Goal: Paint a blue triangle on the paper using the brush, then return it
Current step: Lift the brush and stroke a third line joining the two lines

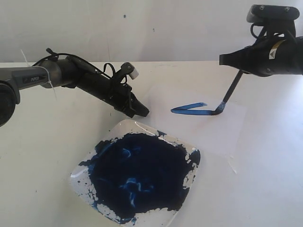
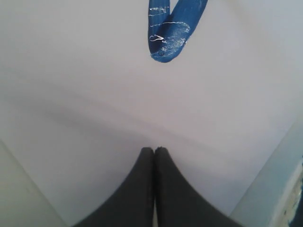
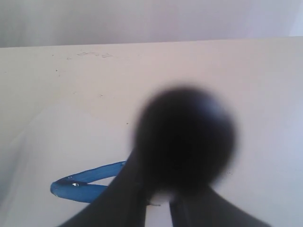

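The white paper (image 1: 222, 127) lies right of centre on the cream table. On it are two bright blue strokes of the blue triangle (image 1: 189, 109), joined at a sharp left tip (image 2: 163, 52) (image 3: 80, 185). The brush (image 1: 230, 94) slants down from my right gripper (image 1: 239, 64), its blue bristles touching the paper at the strokes' right end. That gripper is shut on the brush handle, whose blurred dark end (image 3: 184, 142) fills the right wrist view. My left gripper (image 1: 141, 111) (image 2: 154, 150) is shut with nothing in it, fingertips low over the paper's left edge.
A clear square tray (image 1: 80, 170) holding a large dark blue paint blob (image 1: 137, 175) sits at the front centre, just below my left gripper. A white wall stands behind the table.
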You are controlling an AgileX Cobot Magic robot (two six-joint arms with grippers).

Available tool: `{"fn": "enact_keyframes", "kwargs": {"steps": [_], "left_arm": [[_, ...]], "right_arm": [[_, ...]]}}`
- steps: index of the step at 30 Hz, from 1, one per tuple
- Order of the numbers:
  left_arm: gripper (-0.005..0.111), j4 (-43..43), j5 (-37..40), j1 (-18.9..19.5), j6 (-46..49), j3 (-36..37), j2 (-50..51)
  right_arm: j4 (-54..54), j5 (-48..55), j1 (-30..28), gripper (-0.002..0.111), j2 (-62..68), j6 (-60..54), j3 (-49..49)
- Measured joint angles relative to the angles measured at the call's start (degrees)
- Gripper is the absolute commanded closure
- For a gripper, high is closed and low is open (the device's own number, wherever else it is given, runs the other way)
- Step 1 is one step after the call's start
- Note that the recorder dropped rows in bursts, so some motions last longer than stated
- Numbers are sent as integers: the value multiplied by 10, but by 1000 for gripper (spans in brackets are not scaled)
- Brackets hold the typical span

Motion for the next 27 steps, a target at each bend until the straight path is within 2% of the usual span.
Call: {"fn": "enact_keyframes", "kwargs": {"steps": [10,21,27], "left_arm": [[107,0,0,0,0,0,0],[107,0,0,0,0,0,0],[107,0,-1,0,0,0,0]], "right_arm": [[-1,-3,-4,108,-6,-1,0],[-3,-119,-4,108,-29,13,0],[-3,-133,-4,108,11,41,0]]}}
